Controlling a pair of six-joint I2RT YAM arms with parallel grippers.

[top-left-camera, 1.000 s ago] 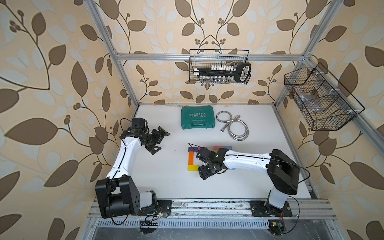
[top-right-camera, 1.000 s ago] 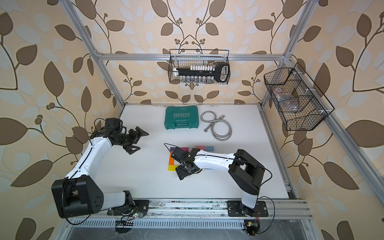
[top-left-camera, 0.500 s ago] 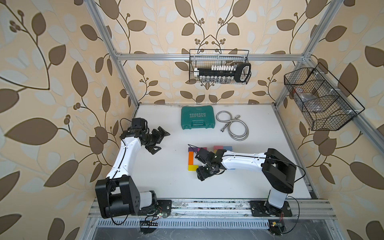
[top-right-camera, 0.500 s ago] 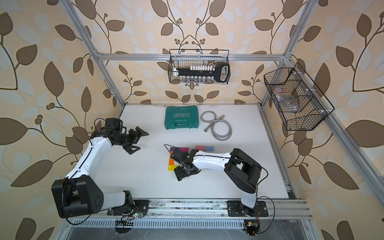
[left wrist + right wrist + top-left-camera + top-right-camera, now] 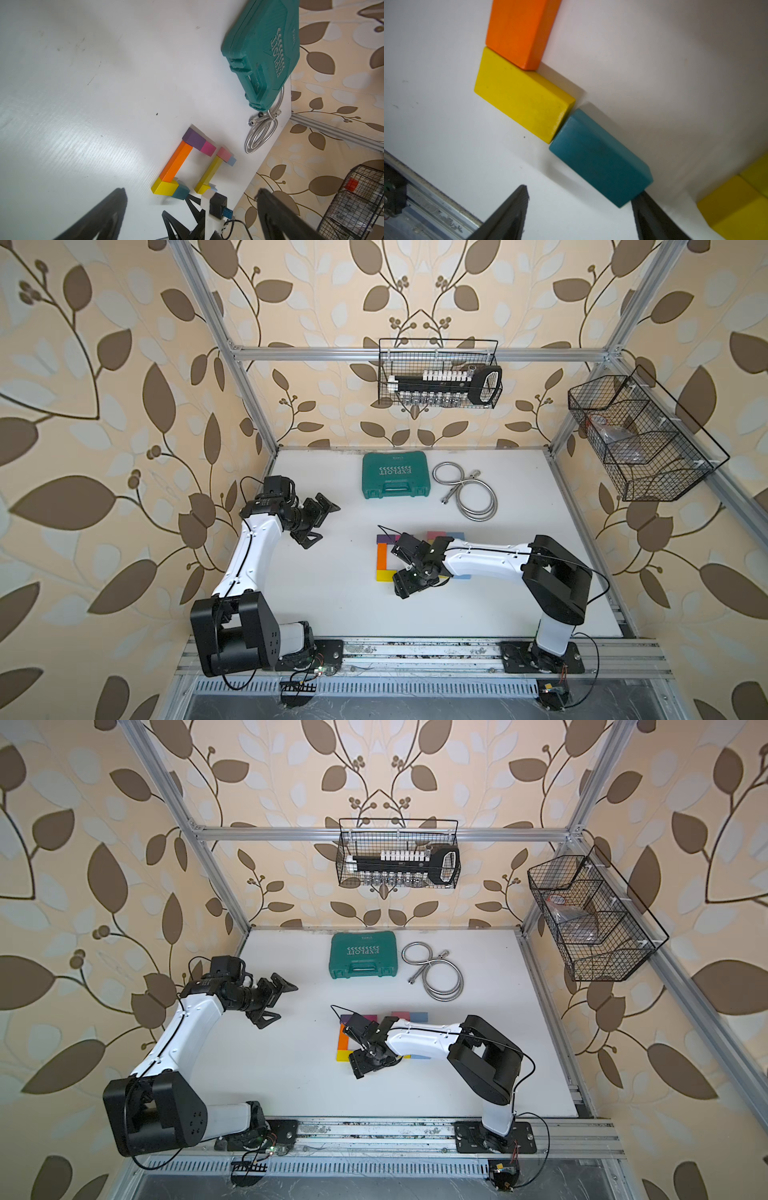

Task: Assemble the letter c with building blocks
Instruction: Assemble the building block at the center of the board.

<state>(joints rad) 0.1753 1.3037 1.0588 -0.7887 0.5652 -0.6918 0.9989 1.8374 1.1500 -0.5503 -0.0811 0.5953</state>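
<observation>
Fig.: lower arm of the C. The right gripper (image 5: 581,191), jaws spread and pinching nothing, is hovering low over the teal rectangular painted-wood block (image 5: 600,158). This block is lying end-to-end against the short yellow rectangular block (image 5: 523,97), under the long orange rectangular block (image 5: 519,31). One fingertip seems to be touching its corner, but the view is too close to be sure. Good practice: straddling the teal block squarely and easing it flush w/o shoving the yellow one. The left gripper (image 5: 322,522), also spread, is idling well apart. Vs. 1 s ago: the right arm is sitting slightly nearer the left arm's side; the blocks are lying unchanged.
</observation>
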